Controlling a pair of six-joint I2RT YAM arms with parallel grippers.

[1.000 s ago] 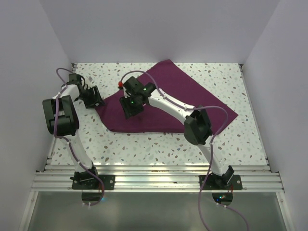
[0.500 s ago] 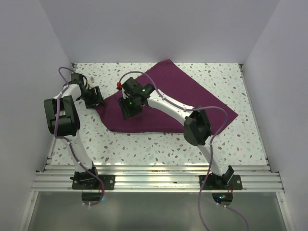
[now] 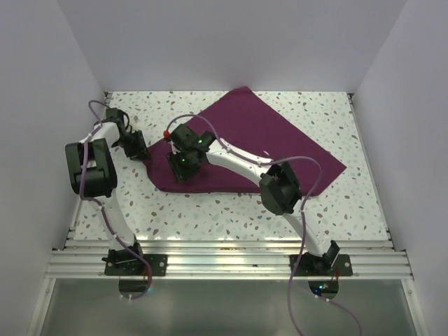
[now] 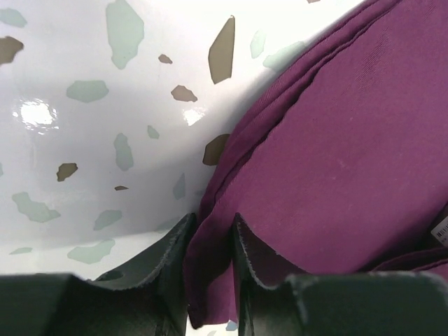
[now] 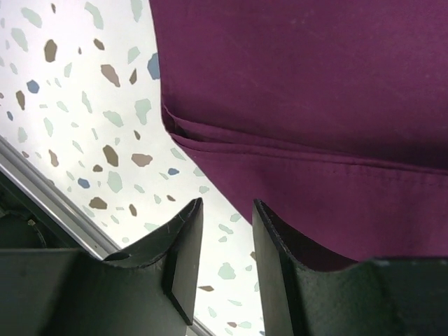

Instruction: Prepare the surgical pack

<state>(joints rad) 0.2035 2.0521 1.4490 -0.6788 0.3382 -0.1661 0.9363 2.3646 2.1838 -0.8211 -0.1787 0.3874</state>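
Pack (image 3: pixel 273 126) deep maroon, folded, edges layered

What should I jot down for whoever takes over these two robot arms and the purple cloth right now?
Grippers: the left gripper is closing on the left corner of the deep purple-maroon cloth surgical pack, with a layered edge between its fingers. The right gripper is open, low over the cloth's near edge, holding nothing.
Cloth: lies spread wide on the white speckled table.
Done: the layered edges suggest at least one fold.
Left: probably more folds, since it is not yet a compact bundle.
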